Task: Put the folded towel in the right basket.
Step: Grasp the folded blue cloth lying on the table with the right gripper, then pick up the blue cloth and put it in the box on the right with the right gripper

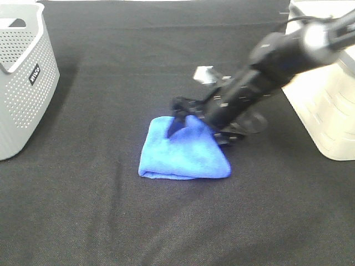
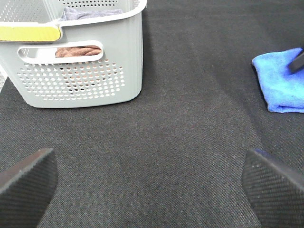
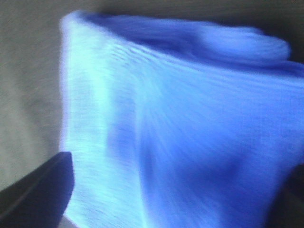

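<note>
Lying in the middle of the black counter (image 1: 100, 221) is the blue towel (image 1: 183, 155), folded into a soft wedge. In the high view its long side runs from left to right, along the thick folded edge nearest the camera. It gets thinner toward the far side, where it bunches up into a little bump. The right end effector (image 1: 201, 132) sits right at that bumped-up part, reaching in from the right on the dark right arm (image 1: 283, 55). One of its fingers (image 1: 176, 123) is on the towel's far left part and the other is at the towel's right edge, so the towel is between them. In the right wrist view the towel fills nearly everything and looks blurry, with a dark finger tip on each side. The fingers are apart, but it is not clear if they are squeezing the towel. The white basket (image 1: 327, 111) stands at the right edge, well apart from the towel. The gray basket (image 1: 25, 83) stands at the left edge, with cloths (image 2: 78, 51) inside. The left end effector (image 2: 151, 183) hangs near the gray basket, spread wide and holding nothing.
</note>
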Available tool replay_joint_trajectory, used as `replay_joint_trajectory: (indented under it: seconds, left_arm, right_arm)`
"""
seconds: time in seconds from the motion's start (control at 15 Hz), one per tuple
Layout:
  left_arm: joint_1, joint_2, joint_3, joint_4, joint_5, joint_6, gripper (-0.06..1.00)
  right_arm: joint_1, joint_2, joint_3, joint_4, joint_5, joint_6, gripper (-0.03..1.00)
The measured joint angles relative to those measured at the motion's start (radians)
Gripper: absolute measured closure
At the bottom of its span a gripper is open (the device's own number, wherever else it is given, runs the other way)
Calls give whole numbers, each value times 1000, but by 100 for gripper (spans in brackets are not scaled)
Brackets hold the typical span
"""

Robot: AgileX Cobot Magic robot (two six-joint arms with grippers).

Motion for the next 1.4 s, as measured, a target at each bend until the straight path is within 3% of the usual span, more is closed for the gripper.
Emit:
replay_joint_trajectory:
  seconds: [0.13,0.2,0.27,0.33,0.4,0.53,0.73,1.0,1.07,1.27,1.4]
  left_arm:
    - [0,0,0,0,0,0,-3]
    - [0,0,0,0,0,0,-3]
    - [0,0,0,0,0,0,-3]
    - [0,0,0,0,0,0,-3]
    - [0,0,0,0,0,0,-3]
    - [0,0,0,0,0,0,-3]
    - [0,0,0,0,0,0,-3]
    - [0,0,0,0,0,0,-3]
    - [0,0,0,0,0,0,-3]
    - [0,0,0,0,0,0,-3]
    - [0,0,0,0,0,0,-3]
  right_arm:
    - [29,13,-28,1,0,0,14]
    - [48,24,-51,0,0,0,23]
    - [58,42,-71,-1,0,0,50]
    - [58,49,-83,-4,8,0,69]
    - [58,55,-98,-16,19,0,73]
    - [58,58,-142,-45,67,0,73]
    - [48,-2,-333,-83,229,0,73]
    - [-64,-151,-640,-228,391,82,73]
    - [-64,-151,-640,-228,391,82,73]
    - [-252,-198,-902,-482,553,143,73]
    - [-360,-199,-956,-635,574,151,73]
